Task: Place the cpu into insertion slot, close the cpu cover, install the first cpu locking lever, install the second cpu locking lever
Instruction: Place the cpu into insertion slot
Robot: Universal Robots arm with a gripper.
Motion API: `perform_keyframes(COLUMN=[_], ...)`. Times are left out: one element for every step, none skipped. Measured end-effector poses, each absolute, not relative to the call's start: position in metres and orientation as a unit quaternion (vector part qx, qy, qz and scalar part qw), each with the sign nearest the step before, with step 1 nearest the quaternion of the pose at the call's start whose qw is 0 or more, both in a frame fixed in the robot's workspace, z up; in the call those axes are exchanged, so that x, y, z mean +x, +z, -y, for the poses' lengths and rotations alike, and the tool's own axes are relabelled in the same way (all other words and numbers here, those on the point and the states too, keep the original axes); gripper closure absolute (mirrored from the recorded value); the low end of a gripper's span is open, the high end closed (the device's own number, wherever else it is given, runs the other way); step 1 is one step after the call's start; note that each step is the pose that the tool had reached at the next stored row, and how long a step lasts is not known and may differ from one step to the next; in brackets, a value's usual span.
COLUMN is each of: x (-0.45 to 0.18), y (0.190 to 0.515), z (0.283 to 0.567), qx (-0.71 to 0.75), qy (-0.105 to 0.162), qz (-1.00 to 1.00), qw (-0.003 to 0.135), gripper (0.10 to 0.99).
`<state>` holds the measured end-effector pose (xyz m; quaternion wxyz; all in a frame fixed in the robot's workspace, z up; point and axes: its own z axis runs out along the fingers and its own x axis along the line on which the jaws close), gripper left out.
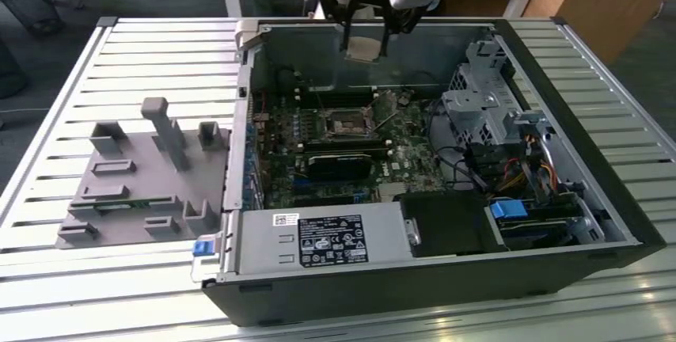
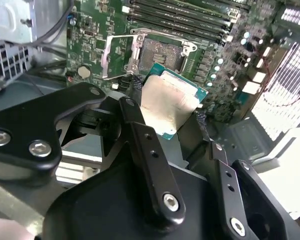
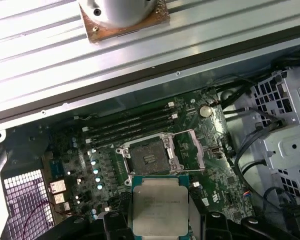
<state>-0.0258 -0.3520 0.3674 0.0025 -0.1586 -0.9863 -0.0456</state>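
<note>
1. Tool state. The black two-fingered gripper (image 2: 166, 107) is clenched on the cpu (image 2: 172, 97), a small flat square chip with a dull silver-grey metal face and a green rim. One finger bears on each of two opposite edges. Both wrist views show the grasp.

2. Location of the part. In the exterior view the gripper (image 1: 365, 47) holds the cpu (image 1: 362, 49) in the air over the far side of the open black computer case (image 1: 423, 286). It is above the green motherboard (image 1: 412, 160) and well apart from the insertion slot (image 1: 347, 124), a square black socket with thin silver edging.

3. Socket state. In the first wrist view the insertion slot (image 3: 146, 157) is uncovered and its dark recess is bare. The cpu cover (image 3: 190, 150), a thin silvery square frame plate, is swung open beside it.

4. Count.
- One cpu, one insertion slot, one cpu cover.
- Long black memory slots (image 3: 130, 127): they appear to number four, though the angle makes this uncertain.
- One round silver coin cell (image 3: 206, 111).

5. Markings. Two black-and-white printed labels lie on the grey metal power supply box at the near edge of the case. Their text cannot be made out.

6. Surroundings. The case lies on a silver slatted table (image 1: 63, 279). A grey moulded fixture block (image 1: 138, 176) sits on the table at the exterior view's left, just beside the case.
</note>
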Motion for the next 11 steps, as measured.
perform_keyframes(x=[-0.0258, -0.0258, -0.0258, -0.0258, -0.0258, -0.0258, -0.0258, -0.0258, -0.0258, -0.0258, -0.0258], y=[0.3672, 0.3671, 0.3670, 0.3669, 0.3668, 0.3667, 0.3666, 0.3665, 0.3664, 0.3663, 0.3663], z=[0.3520, 0.3520, 0.3520, 0.3520, 0.3520, 0.3520, 0.3520, 0.3520, 0.3520, 0.3520, 0.3520], qx=[-0.167, -0.175, -0.184, -0.193, -0.201, -0.209, -0.215, -0.223, -0.230, -0.236, -0.243], qy=[-0.046, -0.046, -0.046, -0.046, -0.046, -0.046, -0.046, -0.046, -0.046, -0.046, -0.046], qz=[0.985, 0.983, 0.982, 0.980, 0.979, 0.977, 0.975, 0.974, 0.972, 0.971, 0.969], qw=[0.002, 0.002, 0.001, 0.001, 0.000, 0.000, 0.000, -0.001, -0.001, -0.001, -0.001], gripper=[0.549, 0.549, 0.549, 0.549, 0.549, 0.549, 0.549, 0.549, 0.549, 0.549, 0.549])
